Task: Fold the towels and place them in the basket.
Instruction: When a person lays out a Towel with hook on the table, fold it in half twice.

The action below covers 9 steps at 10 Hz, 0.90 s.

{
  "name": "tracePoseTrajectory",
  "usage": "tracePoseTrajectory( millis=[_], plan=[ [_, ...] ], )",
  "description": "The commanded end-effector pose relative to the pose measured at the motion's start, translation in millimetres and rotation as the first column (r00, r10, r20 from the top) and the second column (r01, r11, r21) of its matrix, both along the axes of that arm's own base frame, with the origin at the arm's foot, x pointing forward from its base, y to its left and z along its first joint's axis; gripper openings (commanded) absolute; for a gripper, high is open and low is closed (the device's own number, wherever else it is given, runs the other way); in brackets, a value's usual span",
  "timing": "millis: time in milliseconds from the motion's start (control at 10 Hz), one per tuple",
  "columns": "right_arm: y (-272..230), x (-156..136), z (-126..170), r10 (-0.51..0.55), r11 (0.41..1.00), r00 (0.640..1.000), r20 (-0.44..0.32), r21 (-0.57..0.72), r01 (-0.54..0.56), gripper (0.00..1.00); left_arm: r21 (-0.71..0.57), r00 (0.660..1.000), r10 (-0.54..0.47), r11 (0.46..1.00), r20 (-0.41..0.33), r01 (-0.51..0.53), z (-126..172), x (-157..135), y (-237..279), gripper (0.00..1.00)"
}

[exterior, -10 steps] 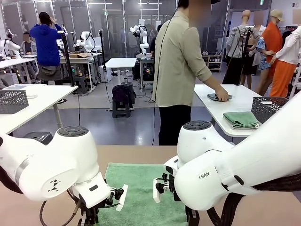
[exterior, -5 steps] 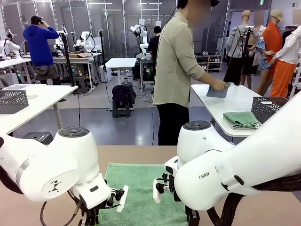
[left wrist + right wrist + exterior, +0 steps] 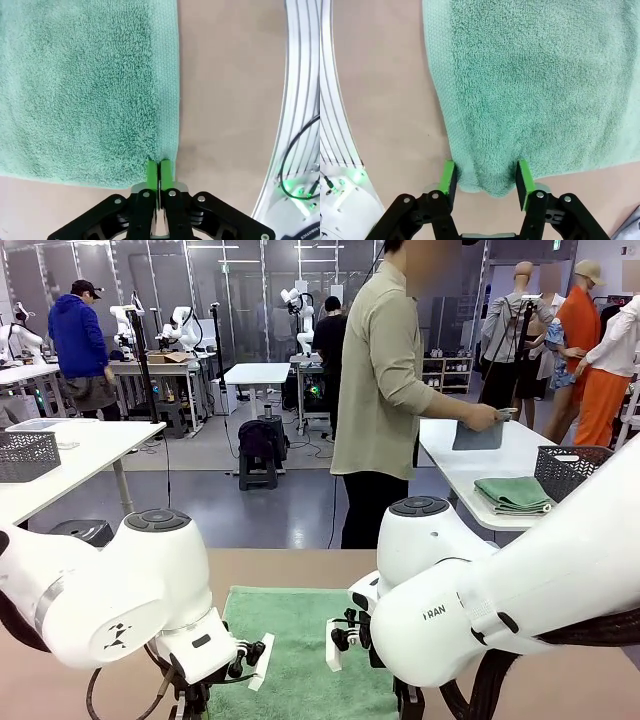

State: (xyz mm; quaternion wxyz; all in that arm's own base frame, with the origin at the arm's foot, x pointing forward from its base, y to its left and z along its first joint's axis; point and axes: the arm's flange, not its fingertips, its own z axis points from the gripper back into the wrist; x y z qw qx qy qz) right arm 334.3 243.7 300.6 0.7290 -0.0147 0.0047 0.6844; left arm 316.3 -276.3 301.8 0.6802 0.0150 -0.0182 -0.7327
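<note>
While the mint green towel (image 3: pixel 90 90) lies flat on the counter (image 3: pixel 225 75), one corner is clamped by the left gripper (image 3: pixel 159 170); another is straddled by the right gripper (image 3: pixel 485 174), jaws apart.

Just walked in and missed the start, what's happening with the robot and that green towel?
Both arms work on the mint green towel spread flat on the table. The left gripper is shut on one near corner; the right gripper straddles the other, grip unclear. Beyond, a person handles a grey towel.
</note>
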Motion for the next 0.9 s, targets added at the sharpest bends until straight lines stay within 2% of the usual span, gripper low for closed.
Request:
tracePoseTrajectory(
  millis=[0,200,300,800],
  plan=[
    [-48,-63,-14,-0.001,1.000,1.000,0.006,0.019,0.001,0.61,0.001,1.000,0.009,1.000,0.000,-0.009,-5,-16,11,0.00],
    [-48,-63,-13,0.001,1.000,1.000,-0.008,0.024,-0.001,0.61,-0.010,1.000,0.006,1.000,0.005,-0.006,5,-15,12,0.00],
    [-48,-63,-12,0.001,1.000,1.000,0.001,0.024,-0.001,0.41,-0.014,1.000,0.008,1.000,0.011,-0.008,11,-14,13,0.00],
    [-47,-65,-8,-0.003,0.999,1.000,0.010,0.038,0.003,0.41,-0.032,0.999,0.018,0.999,0.029,-0.017,33,-14,18,0.00]
  ],
)
